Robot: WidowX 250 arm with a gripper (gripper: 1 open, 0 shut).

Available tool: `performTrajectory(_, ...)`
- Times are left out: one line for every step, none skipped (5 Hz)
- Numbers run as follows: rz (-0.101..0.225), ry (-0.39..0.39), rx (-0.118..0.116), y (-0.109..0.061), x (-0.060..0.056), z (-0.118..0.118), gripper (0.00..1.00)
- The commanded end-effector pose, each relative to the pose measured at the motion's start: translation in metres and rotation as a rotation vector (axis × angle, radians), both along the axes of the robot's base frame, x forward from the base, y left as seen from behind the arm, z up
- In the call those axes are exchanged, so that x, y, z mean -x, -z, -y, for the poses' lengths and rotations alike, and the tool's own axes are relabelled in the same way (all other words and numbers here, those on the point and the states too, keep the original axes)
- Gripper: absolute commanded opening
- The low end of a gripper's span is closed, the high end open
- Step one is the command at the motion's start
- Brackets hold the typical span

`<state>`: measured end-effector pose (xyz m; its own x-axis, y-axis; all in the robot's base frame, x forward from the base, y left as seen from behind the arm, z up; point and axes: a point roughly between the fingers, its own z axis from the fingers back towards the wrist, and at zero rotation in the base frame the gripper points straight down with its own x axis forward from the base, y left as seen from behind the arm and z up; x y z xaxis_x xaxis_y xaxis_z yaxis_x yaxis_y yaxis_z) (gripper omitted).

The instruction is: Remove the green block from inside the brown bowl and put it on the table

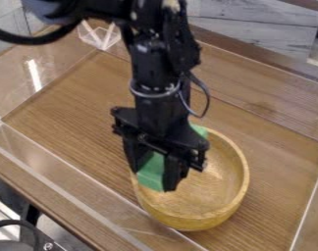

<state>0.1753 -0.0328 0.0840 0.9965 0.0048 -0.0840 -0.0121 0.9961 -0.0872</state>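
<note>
Nearest the camera runs the clear acrylic wall point(70, 181) along the front edge of the flat brown wood-grain table point(83, 108). Just behind it, toward the right, sits the round light-brown wooden bowl point(225, 201) with its thick rim and a grainy, pale inside. Over the left part of the bowl hangs the black hand point(159, 176), pointing straight down from the black robot arm point(159, 59) that rises out of the top of the view. The hand is closed tight on the small bright green rectangular block point(152, 175), which is clamped between its dark fingers point(174, 169); the block lies lengthwise through them, from near-left to back-right, with its near end showing below and left of the fingers and a further patch of green showing behind them on the right. The block's near end sits level with the bowl's near-left rim in this view; whether it touches the rim or the inside of the bowl cannot be told from here. It is above the bowl, not on the table. Farther back the table surface stretches bare of loose things to the far acrylic wall, with a pale marbled surface point(280, 34) beyond it at the upper right.
</note>
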Motion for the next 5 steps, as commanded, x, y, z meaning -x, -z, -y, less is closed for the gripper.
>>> performTrajectory(0.061,-0.019,0.007,-0.019,-0.006,-0.005,0.0)
performTrajectory(0.073,-0.022,0.009,-0.024,-0.006,-0.009,0.0)
performTrajectory(0.075,-0.019,0.014,-0.025,-0.008,-0.012,0.0)
performTrajectory(0.077,-0.014,0.02,-0.027,-0.007,-0.015,0.0)
performTrajectory(0.078,-0.012,0.026,-0.028,-0.006,-0.017,0.0)
